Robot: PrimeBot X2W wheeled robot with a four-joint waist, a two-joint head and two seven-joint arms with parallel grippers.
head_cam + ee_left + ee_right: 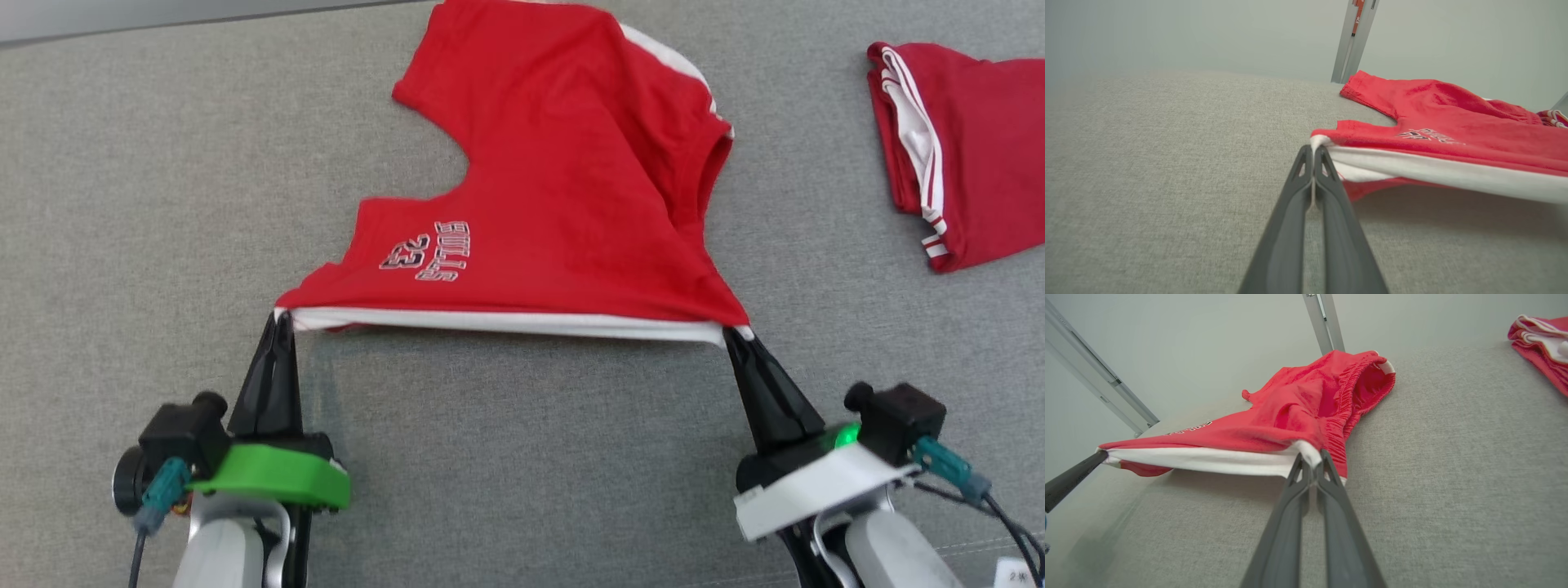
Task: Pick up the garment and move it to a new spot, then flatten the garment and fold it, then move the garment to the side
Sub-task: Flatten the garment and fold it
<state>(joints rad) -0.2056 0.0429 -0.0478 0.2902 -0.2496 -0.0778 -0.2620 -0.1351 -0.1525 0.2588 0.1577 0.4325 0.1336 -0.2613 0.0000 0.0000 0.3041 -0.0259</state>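
The garment [563, 180] is a pair of red shorts with white stripes down the sides and a printed logo, spread on the grey surface. Its near edge is stretched taut and lifted a little off the surface. My left gripper [282, 317] is shut on the near edge's left corner, also seen up close where the garment [1453, 122] meets my left gripper [1314, 149]. My right gripper [728, 331] is shut on the near edge's right corner, and the right wrist view shows the garment [1298, 404] pinched in my right gripper [1312, 457]. The waistband lies bunched on the right.
A second folded red and white garment [955, 147] lies at the far right, also seen as a folded garment [1543, 339] in the right wrist view. The grey fabric surface [163, 204] stretches open to the left and in front. Metal frame posts [1353, 36] stand behind.
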